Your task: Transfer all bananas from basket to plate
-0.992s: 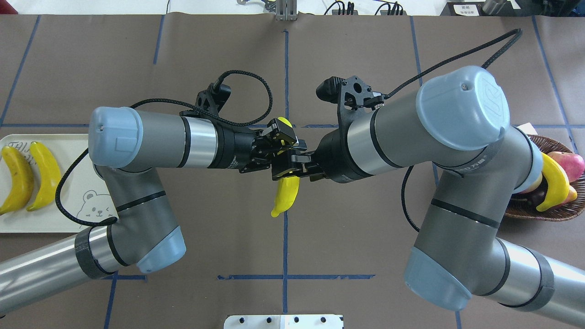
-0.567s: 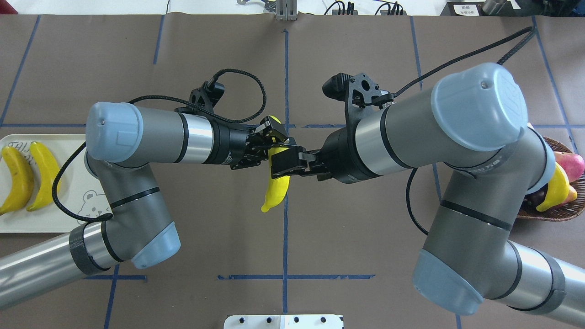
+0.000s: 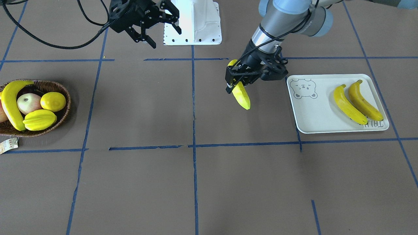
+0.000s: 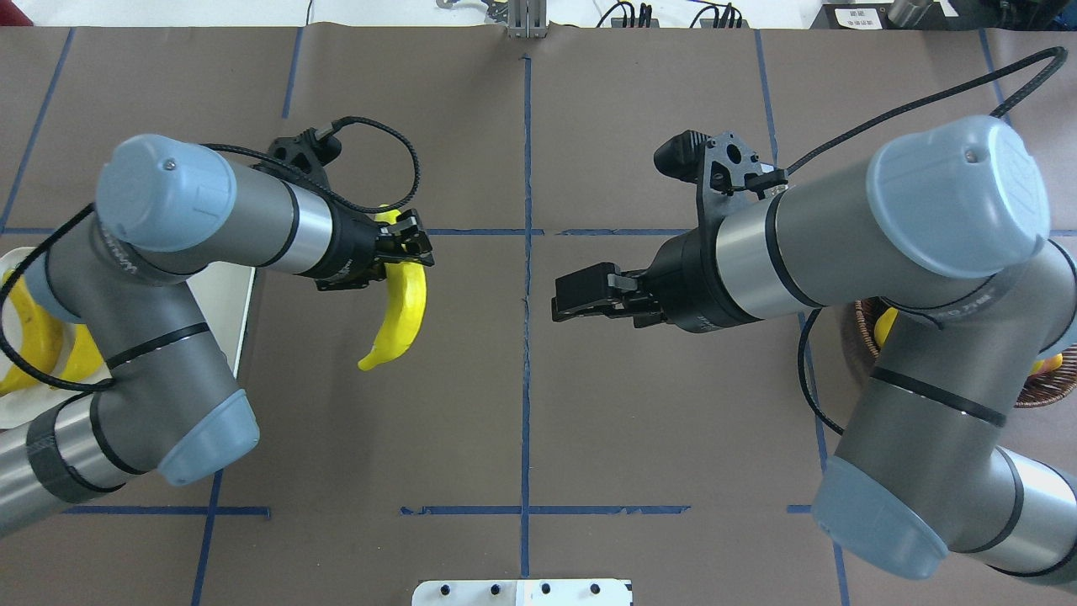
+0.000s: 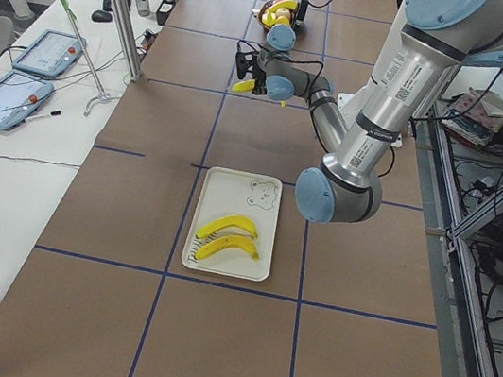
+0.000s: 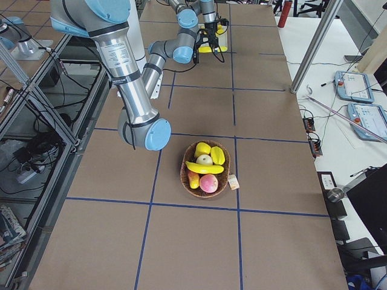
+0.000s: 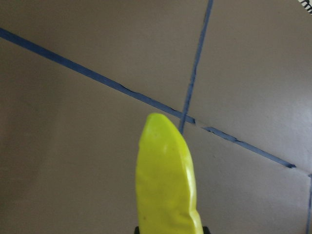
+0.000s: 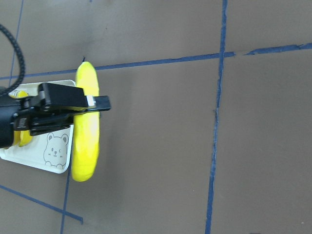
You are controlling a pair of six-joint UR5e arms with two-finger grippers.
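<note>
Exterior front-facing view is showing the left gripper point(image 3: 235, 82) clamping its fingers on the upper end of a banana point(image 3: 242, 97). The fruit is hanging tip-down in the air above the brown table point(image 3: 248, 182), near the bear-face end of the plate point(image 3: 313, 114) but not over it. From overhead, this banana is curving downward between the plate's edge and the table's middle tape line point(image 4: 526, 404). Two bananas point(image 3: 356, 102) are lying side by side on the plate's far half, with a small gap between them, close to the lettering. The right gripper point(image 3: 166, 38) is hovering well apart from the held fruit, near the white base mount point(image 3: 196, 19), with its fingers spread wide and nothing between them. The basket point(image 3: 67, 98) is sitting at the table's other end, with a paper tag point(image 3: 8, 145) lying beside it. A fourth banana point(image 3: 9, 104) is resting across the middle of the basket, beside an apple point(image 3: 28, 102), a lemon point(image 3: 53, 101) and a starfruit point(image 3: 40, 119). The left wrist camera is looking down along the held fruit at crossing tape lines, and the right wrist camera is catching the left gripper pinching it in front of the plate's corner.
</note>
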